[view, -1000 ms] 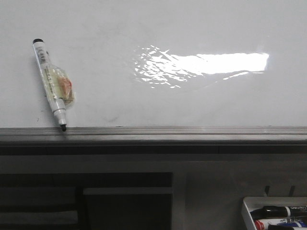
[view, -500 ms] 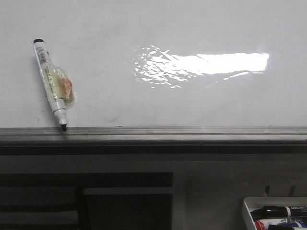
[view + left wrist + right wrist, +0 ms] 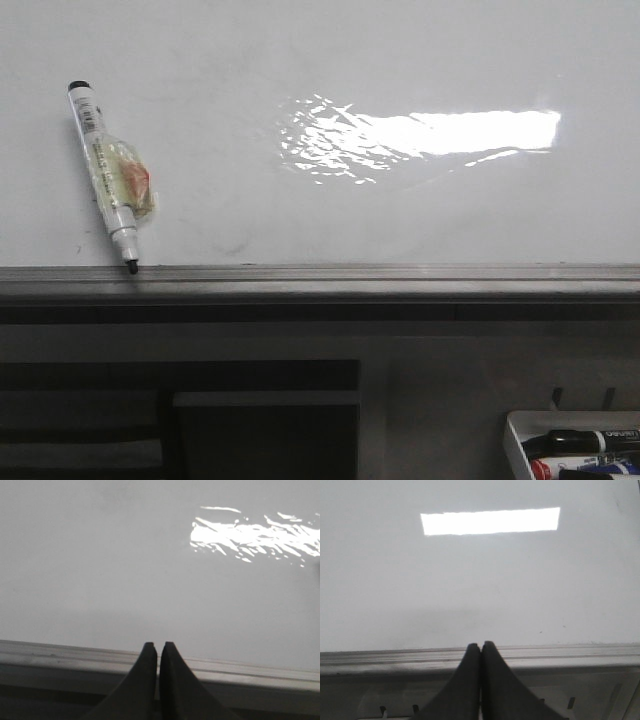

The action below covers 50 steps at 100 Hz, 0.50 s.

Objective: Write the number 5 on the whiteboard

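The whiteboard (image 3: 320, 60) fills the upper part of the front view, glossy white with a bright glare patch, and no number 5 shows on it. A white marker (image 3: 104, 172) with a black tip lies on the board at the left, tip down against the grey ledge (image 3: 320, 280), with tape around its middle. Neither gripper shows in the front view. In the left wrist view my left gripper (image 3: 158, 645) is shut and empty, over the ledge (image 3: 50, 655). My right gripper (image 3: 481, 645) is likewise shut and empty above the ledge (image 3: 570, 655).
A white tray (image 3: 575, 450) at the lower right holds black, red and blue markers. Dark framework and a shelf (image 3: 265, 398) sit below the ledge.
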Available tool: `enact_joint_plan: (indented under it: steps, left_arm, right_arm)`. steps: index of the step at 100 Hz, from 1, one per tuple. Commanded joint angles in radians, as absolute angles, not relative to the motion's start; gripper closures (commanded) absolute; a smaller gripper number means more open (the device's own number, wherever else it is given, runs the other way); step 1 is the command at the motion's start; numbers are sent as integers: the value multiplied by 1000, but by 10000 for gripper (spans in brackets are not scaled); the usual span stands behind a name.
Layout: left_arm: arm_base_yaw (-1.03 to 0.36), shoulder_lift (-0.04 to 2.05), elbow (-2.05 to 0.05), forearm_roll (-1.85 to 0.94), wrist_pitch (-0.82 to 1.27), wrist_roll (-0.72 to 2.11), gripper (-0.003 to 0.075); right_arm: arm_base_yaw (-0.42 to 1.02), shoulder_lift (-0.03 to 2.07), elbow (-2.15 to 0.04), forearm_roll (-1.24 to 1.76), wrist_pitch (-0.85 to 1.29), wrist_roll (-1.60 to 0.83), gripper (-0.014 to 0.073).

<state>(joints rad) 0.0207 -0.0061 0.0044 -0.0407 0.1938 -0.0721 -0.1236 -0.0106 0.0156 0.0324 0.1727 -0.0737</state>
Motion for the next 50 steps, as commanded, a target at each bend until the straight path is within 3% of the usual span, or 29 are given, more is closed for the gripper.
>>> enact_joint_plan:
  steps: [1, 22, 50]
  left_arm:
    - [14, -35, 21, -43, 80, -75, 741]
    - [14, -33, 1, -63, 36, -75, 741]
    - [12, 34, -128, -68, 181, -75, 741]
  right_arm:
    - [-131, -30, 38, 39, 88, -85, 656]
    - [-131, -30, 36, 104, 85, -85, 655]
    - [-131, 54, -53, 170, 208, -87, 655]
